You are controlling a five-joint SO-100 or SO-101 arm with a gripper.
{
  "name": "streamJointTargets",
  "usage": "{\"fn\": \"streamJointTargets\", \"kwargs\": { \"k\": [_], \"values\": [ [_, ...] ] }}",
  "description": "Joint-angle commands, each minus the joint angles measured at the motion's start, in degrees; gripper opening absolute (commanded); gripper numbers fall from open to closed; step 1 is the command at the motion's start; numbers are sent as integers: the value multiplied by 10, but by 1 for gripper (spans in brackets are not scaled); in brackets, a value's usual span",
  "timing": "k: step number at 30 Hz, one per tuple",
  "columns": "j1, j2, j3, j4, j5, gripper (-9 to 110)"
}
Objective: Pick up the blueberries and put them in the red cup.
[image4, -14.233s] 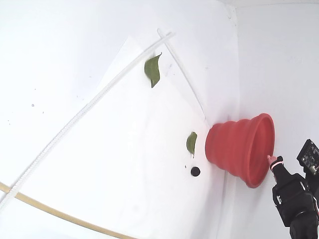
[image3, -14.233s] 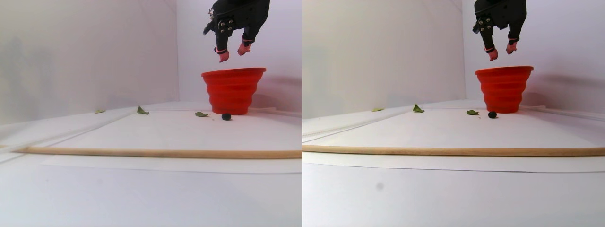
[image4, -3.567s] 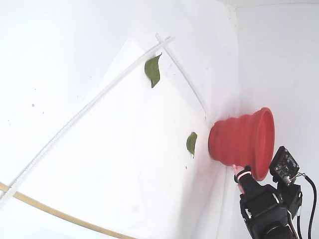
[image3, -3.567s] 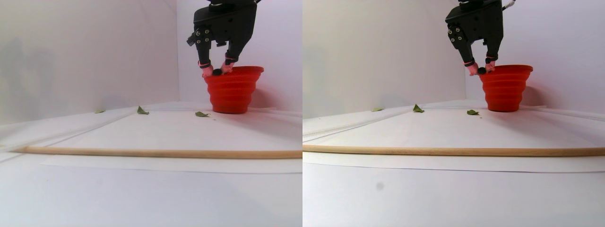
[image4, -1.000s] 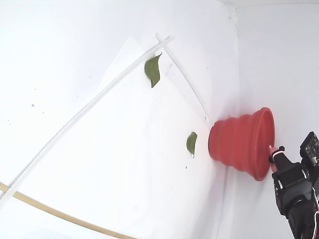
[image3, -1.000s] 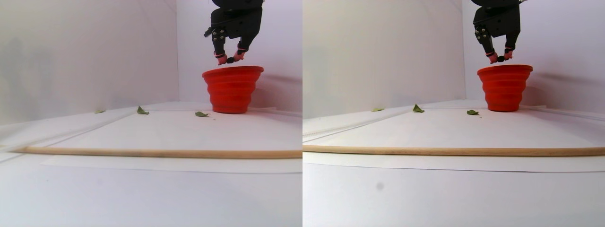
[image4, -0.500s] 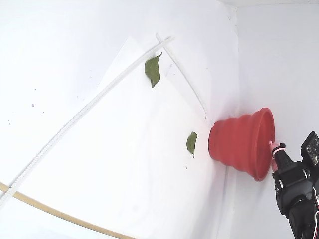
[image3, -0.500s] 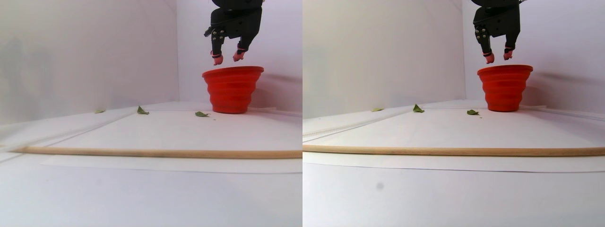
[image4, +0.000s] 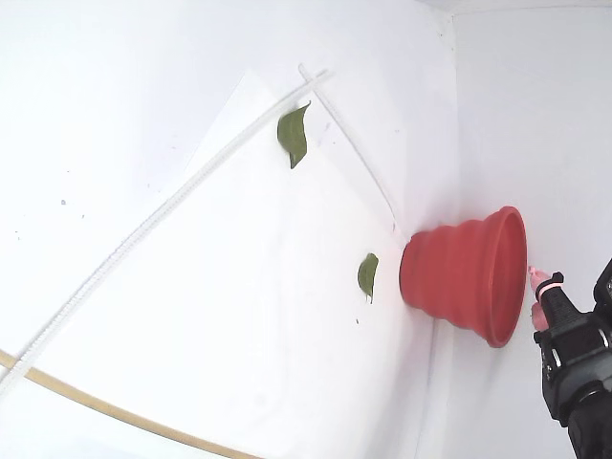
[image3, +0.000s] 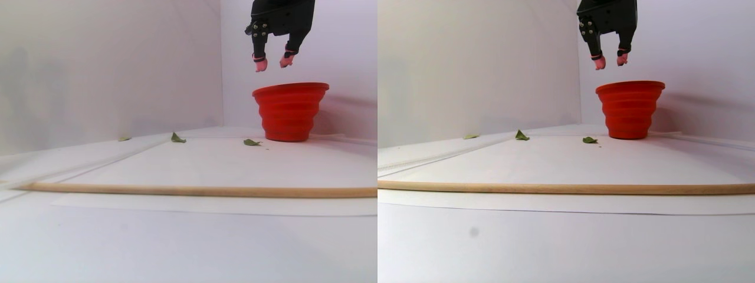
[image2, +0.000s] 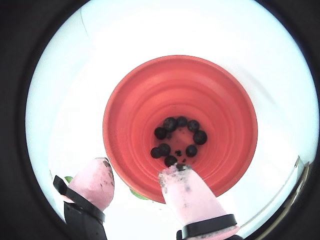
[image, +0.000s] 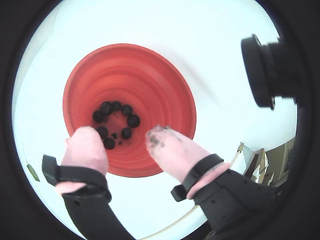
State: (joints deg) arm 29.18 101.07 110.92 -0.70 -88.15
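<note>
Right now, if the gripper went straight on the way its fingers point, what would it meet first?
The open, empty gripper points down into the red cup. Straight on, it would likely meet the near inner wall or the blueberries on the bottom first, though depth is hard to judge through the fisheye lens.

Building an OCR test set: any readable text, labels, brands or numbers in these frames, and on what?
None. No readable text in any view.
Red cup: plain ribbed walls, no brand.
Gripper: pink fingertips and black body, no label shows.
Blueberries, leaves and wooden stick: unmarked.
</note>
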Motion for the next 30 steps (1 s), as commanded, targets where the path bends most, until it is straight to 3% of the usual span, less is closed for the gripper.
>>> {"fn": "streamJointTargets", "kwargs": {
  "k": [1,30],
  "values": [
    [-5,92,-11,6,10,18],
    [-51,250,69,146,150,17]
  ]
}}
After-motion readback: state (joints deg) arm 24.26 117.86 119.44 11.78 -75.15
